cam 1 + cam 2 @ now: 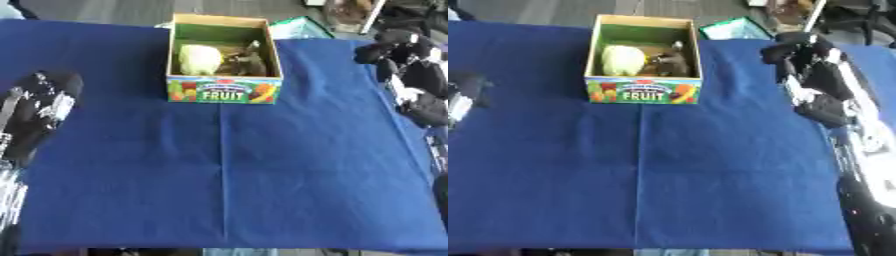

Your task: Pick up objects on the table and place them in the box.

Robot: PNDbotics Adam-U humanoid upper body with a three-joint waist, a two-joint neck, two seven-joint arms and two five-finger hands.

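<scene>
— Blue cloth (262,175), creased down the middle, covers the whole table. What stands on it?

— One small open cardboard box (225,92) with green inner walls and the word FRUIT printed on its front panel among pictures of fruit. It sits at the far middle of the cloth.

— Anything inside?

— A pale yellow-green rounded piece (200,59), leafy like a cabbage or lettuce, lies in the left half of the box. Beside it, in the right half, there is a dark brownish lump (243,64); I cannot make out what it is, possibly more than one item.

— And the hands?

— The black left hand (39,107) hangs over the cloth's left edge, well apart from the box, holding nothing; whether its fingers are straight or bent I cannot tell. The black right hand (815,80) is up by the right side of the cloth, well right of the box and not touching it. Its fingers look curled inward with nothing between them.

— Beyond the table?

— A teal-edged object (732,29) shows just behind the box's far right corner, off the cloth.
</scene>
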